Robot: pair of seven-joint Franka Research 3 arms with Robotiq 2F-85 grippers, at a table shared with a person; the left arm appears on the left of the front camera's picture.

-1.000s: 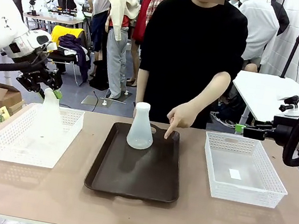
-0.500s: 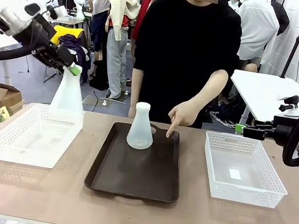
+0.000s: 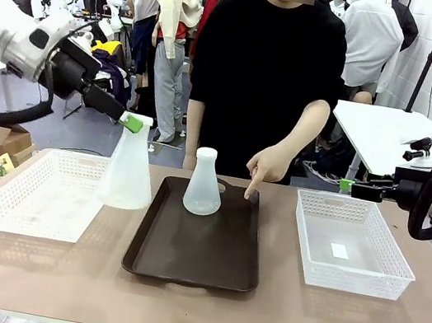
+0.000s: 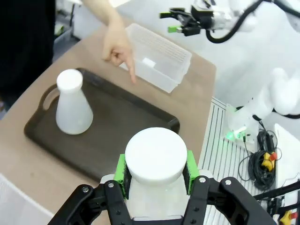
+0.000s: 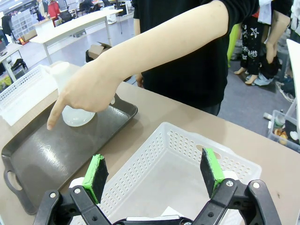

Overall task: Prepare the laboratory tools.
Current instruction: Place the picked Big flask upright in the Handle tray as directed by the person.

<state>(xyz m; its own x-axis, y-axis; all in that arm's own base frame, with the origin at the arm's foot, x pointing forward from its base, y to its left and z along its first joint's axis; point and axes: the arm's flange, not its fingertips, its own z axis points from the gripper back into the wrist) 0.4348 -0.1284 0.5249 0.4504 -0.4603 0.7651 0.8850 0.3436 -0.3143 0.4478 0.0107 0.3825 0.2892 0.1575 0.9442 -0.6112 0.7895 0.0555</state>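
Now the left tool [image 3: 133,123] grips one flask [image 3: 131,170] by its neck, airborne between left basket [image 3: 20,202] and tray [image 3: 205,272]; the right tool [image 5: 154,177] gapes wide, holding nothing.

The right gripper [image 5: 154,173] hangs open over a white mesh basket [image 5: 154,154]; the person's hand [image 5: 86,89] points down at the brown tray [image 5: 42,154].

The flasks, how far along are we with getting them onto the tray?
Done: one flask stands upright on the brown tray. In hand: the left gripper holds the second flask by its neck, between the left basket and the tray. Left: setting it down on the tray. The right gripper is open, idle.
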